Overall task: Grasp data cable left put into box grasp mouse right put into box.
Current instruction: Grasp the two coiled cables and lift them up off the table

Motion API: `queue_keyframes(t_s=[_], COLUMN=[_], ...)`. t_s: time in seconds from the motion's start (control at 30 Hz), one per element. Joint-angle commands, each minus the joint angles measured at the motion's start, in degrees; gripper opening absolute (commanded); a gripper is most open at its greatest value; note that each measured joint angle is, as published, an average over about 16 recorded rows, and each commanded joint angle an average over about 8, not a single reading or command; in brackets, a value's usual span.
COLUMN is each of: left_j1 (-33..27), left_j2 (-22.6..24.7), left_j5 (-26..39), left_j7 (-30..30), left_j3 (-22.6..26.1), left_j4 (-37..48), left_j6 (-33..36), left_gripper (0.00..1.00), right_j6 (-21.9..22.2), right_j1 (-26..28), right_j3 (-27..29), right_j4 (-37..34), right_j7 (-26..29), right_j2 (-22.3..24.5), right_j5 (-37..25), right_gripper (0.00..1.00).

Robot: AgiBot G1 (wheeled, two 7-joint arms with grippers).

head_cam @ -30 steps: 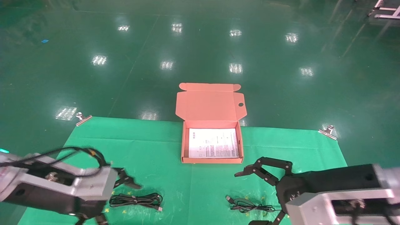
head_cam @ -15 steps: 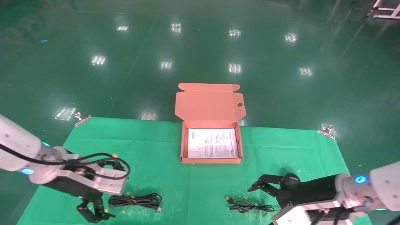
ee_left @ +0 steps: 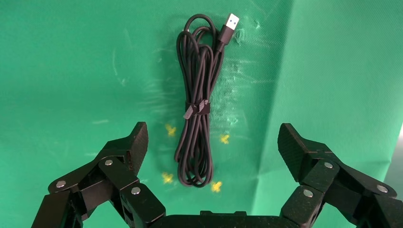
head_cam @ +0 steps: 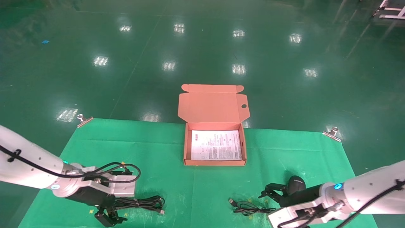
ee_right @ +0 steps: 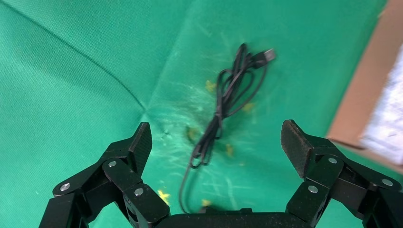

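1. The green mat (head_cam: 158, 152) covers the work surface, pinned at its far corners by a left metal clip (head_cam: 84, 120) and a right metal clip (head_cam: 332, 133).
2. The box (head_cam: 215, 163) sits at the middle of the mat's far edge, its flap lid (head_cam: 212, 106) thrown back and open. A white printed sheet (head_cam: 216, 145) lies flat inside; nothing else shows in it.
3. The data cable (head_cam: 139, 202) lies near the mat's near edge, left of centre. In the left wrist view the data cable (ee_left: 197, 109) is a long coiled bundle cinched at its middle by a strap (ee_left: 196, 109), one USB plug (ee_left: 228, 24) at the far end.
4. The left gripper (head_cam: 109, 218) hangs low by the near-left part of the mat, just beside the cable's left end. Seen from the wrist, the left gripper (ee_left: 213, 145) has its fingers spread wide, straddling the near end of the bundle without touching it.
5. The mouse (head_cam: 295, 183) rests toward the near-right part of the mat; its thin cord (head_cam: 250, 208) lies bunched to the left of it, near the near edge.
6. The right gripper (head_cam: 273, 192) sits just beside the mouse, on its left. From the wrist the right gripper (ee_right: 216, 142) is spread wide and empty over the cord (ee_right: 228, 99); the mouse itself is out of that view.
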Motion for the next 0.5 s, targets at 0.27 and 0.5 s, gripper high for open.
queue_keyframes(t_s=[0.27,0.5], left_j1=[1.89,2.87], left_j2=[3.16,6.21], left_j5=[-0.80,-0.76], left_j7=[2.33,5.55], left_j3=[-0.27,-0.14], left_j4=[8.52,15.31], left_j6=[-3.20,-5.54], left_gripper=[1.00,1.00], right_j6=[2.26,5.12], right_j1=[1.33,2.43], right_j3=[-0.87,-1.54], right_j4=[-11.65,-18.50], right_j7=[3.08,1.73], right_j2=[-5.02,-7.71], right_j5=[-2.33,-4.14], right_gripper=[1.00,1.00])
